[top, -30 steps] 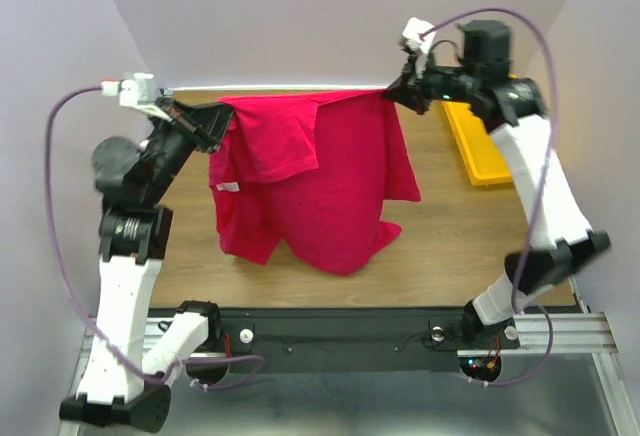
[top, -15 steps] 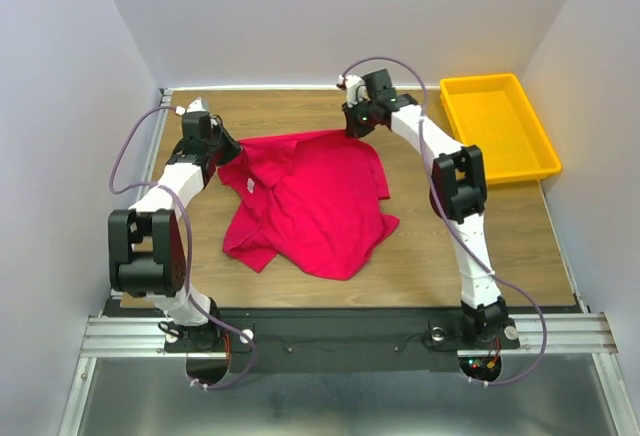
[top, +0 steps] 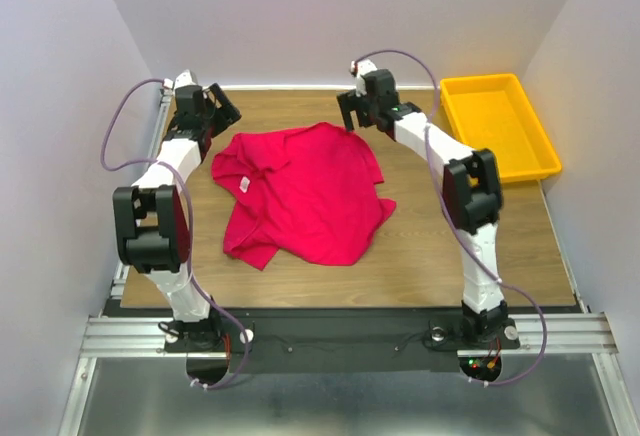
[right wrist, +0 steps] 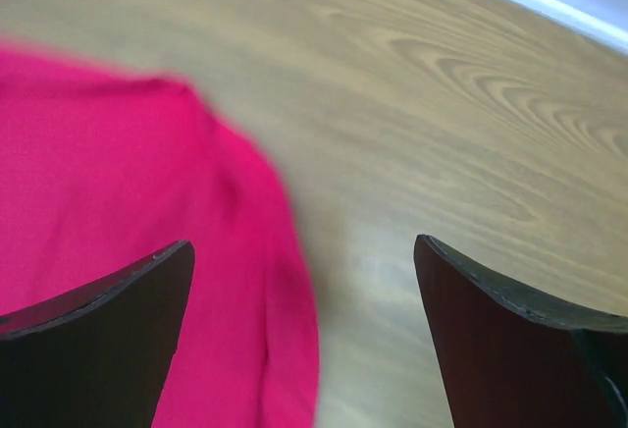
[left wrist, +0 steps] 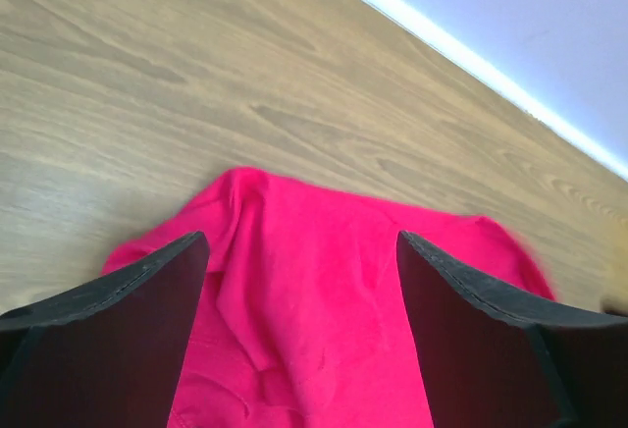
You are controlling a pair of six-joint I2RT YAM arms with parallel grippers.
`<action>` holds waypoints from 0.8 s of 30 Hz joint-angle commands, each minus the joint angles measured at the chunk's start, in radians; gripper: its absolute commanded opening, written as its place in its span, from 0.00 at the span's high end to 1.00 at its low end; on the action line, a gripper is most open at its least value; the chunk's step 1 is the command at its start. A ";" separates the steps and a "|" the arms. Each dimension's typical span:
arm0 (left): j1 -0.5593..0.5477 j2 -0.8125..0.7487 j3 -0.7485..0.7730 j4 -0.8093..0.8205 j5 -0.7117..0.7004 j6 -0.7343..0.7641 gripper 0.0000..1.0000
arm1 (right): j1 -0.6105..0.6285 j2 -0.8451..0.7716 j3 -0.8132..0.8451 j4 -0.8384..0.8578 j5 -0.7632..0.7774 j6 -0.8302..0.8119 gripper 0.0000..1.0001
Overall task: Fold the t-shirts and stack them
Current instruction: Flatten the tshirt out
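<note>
Crimson t-shirt point(top: 300, 196) lies rumpled and unfolded on the wooden table point(top: 430, 256), with its white neck label point(top: 243, 185) showing and one sleeve possibly tucked under. The left gripper point(left wrist: 299, 251) and right gripper point(right wrist: 304, 251) hover by its far edge, jaws spread wide and holding nothing. A yellow tray point(top: 520, 161) sits to the right. All folding and stacking remains.
</note>
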 commanded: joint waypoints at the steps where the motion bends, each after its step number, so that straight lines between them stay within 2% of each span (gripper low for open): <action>1: 0.005 -0.187 0.012 -0.067 -0.047 0.083 0.06 | -0.038 -0.402 -0.342 0.033 -0.444 -0.187 0.00; 3: 0.003 -0.303 -0.089 -0.110 -0.025 0.097 0.06 | -0.053 -0.566 -0.487 -0.002 -0.525 -0.214 0.00; 4: 0.003 -0.345 -0.132 -0.110 -0.013 0.093 0.06 | -0.067 -0.605 -0.604 -0.026 -0.555 -0.220 0.00; 7: 0.002 -0.507 -0.308 -0.191 0.079 0.041 0.09 | -0.091 -0.697 -0.774 -0.154 -0.650 -0.264 0.01; 9: -0.001 -0.605 -0.419 -0.225 0.146 0.010 0.13 | -0.099 -0.751 -0.848 -0.195 -0.674 -0.280 0.02; 13: -0.012 -0.702 -0.510 -0.317 0.177 -0.047 0.16 | -0.107 -0.774 -0.945 -0.198 -0.684 -0.254 0.05; 18: -0.072 -0.640 -0.521 -0.386 0.142 -0.016 0.19 | -0.124 -0.720 -0.936 -0.198 -0.702 -0.234 0.09; 24: -0.208 -0.439 -0.495 -0.380 0.046 -0.015 0.22 | -0.142 -0.644 -0.906 -0.197 -0.734 -0.217 0.14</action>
